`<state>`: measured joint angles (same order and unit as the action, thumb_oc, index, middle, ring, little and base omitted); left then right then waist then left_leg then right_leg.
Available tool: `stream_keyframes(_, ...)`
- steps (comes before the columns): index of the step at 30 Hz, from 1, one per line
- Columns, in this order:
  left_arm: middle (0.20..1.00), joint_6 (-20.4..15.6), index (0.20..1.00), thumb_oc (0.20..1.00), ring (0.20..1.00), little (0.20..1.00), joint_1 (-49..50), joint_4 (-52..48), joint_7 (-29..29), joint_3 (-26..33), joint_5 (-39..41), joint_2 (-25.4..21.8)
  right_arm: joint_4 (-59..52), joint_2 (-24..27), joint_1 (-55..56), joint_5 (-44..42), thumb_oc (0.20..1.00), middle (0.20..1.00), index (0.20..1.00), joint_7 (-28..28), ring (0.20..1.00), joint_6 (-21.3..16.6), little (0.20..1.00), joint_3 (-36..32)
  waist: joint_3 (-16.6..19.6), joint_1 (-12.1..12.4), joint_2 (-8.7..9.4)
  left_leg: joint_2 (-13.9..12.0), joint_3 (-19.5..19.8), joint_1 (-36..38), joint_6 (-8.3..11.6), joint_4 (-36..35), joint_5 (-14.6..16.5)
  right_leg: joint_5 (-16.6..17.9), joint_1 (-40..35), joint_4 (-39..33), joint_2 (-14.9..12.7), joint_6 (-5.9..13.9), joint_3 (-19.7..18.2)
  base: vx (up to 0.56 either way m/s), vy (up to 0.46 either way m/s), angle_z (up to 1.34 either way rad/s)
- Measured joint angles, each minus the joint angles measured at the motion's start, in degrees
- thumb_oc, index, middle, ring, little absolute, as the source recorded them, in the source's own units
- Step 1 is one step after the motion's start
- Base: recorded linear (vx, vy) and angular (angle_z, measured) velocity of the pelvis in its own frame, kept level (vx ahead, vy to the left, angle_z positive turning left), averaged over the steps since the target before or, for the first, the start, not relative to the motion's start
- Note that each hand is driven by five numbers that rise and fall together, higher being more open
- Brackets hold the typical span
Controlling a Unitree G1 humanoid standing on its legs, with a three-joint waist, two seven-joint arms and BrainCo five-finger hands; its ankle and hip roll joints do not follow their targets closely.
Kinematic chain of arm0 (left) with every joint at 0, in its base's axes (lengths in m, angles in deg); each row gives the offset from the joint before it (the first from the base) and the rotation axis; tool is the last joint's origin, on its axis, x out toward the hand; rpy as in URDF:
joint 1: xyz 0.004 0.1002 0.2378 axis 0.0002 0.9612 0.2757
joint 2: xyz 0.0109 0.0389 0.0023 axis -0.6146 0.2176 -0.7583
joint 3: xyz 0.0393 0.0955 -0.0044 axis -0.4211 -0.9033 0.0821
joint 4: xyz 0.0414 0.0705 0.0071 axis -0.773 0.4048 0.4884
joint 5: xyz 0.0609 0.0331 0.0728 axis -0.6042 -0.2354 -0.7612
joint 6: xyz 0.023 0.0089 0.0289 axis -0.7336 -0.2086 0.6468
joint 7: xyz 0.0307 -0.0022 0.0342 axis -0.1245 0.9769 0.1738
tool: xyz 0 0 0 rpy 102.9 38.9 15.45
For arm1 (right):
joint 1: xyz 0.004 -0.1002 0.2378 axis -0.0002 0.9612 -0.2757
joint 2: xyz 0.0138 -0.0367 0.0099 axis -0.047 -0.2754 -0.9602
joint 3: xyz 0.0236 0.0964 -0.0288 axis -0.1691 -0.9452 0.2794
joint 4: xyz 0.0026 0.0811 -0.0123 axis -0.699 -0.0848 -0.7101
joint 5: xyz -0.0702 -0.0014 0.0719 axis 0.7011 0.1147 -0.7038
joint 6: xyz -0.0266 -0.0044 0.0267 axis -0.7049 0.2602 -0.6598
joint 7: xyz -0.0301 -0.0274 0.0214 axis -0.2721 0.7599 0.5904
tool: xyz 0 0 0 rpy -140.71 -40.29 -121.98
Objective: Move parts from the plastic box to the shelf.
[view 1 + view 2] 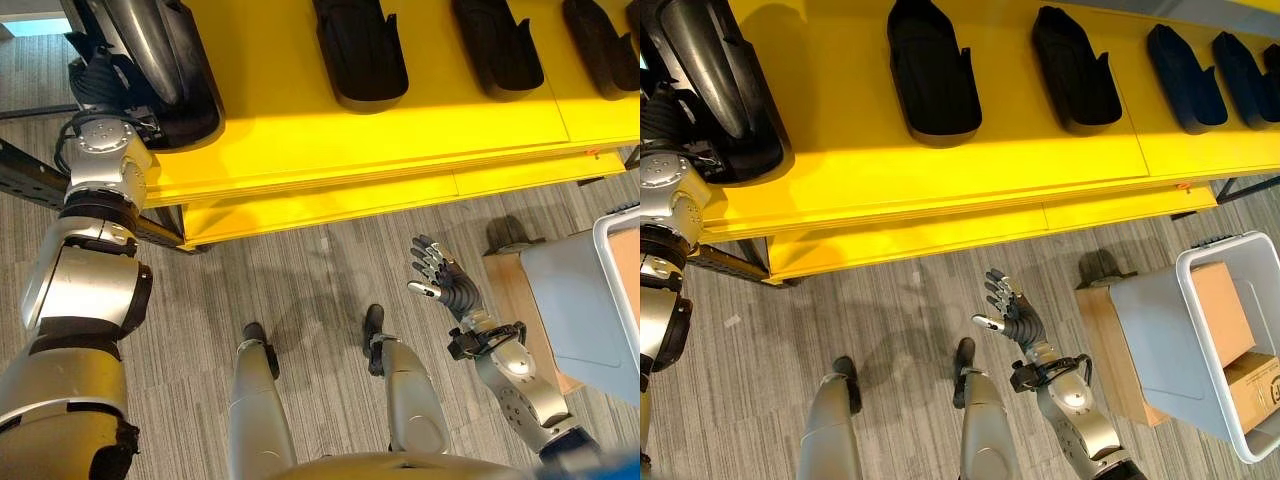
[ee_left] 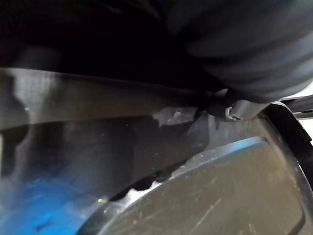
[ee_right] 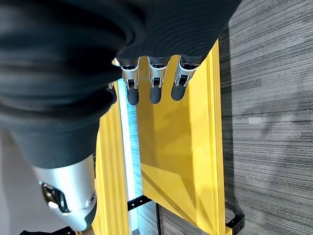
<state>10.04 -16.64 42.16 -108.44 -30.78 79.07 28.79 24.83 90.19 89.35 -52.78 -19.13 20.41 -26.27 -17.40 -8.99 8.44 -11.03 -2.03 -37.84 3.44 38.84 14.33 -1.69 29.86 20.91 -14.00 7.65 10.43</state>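
Observation:
Several black moulded parts (image 1: 930,70) lie in a row on the yellow shelf (image 1: 940,170). A larger black part (image 1: 150,60) sits at the shelf's left end. My left hand (image 1: 100,85) is up against this part, its dark cover beside it and its fingers hidden. The left wrist view has the part's dark scratched surface (image 2: 220,196) very close. My right hand (image 1: 440,275) hangs open over the floor in front of the shelf, fingers straight and holding nothing. Its fingers (image 3: 154,88) point toward the shelf edge (image 3: 181,147). The grey plastic box (image 1: 1185,340) stands at the right.
The plastic box rests upright on a cardboard box (image 1: 1102,335) and holds cardboard cartons (image 1: 1225,310). A lower yellow shelf board (image 1: 330,205) juts out under the top one. Grey striped carpet (image 1: 890,310) lies between me and the shelf.

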Motion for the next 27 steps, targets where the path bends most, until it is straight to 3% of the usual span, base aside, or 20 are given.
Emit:
stream_keyframes(9,0.2,0.27,0.2,0.2,0.2,0.2,-0.05,0.23,0.14,0.02,1.17,1.11,-0.08,0.01,1.15,-0.28,1.0,1.0,1.0,-0.9,1.0,0.23,1.0,-0.07,2.75,-1.24,-0.63,-0.04,-0.74,-3.37,-0.17,0.65,0.1,0.62,3.97,0.15,0.06,-0.09,-1.35,0.0,0.028,-0.06)
stream_keyframes(27,0.2,0.98,0.2,0.2,0.2,0.2,-1.92,1.02,1.25,-1.16,-2.31,-0.31,-0.12,0.03,2.72,-1.53,1.0,1.0,1.0,-2.47,1.0,0.43,1.0,-0.39,3.29,-1.4,-1.09,-0.5,-1.85,-5.6,-0.46,1.32,0.25,1.32,6.69,-0.14,0.19,-0.04,-2.18,0.0,0.009,-0.03)
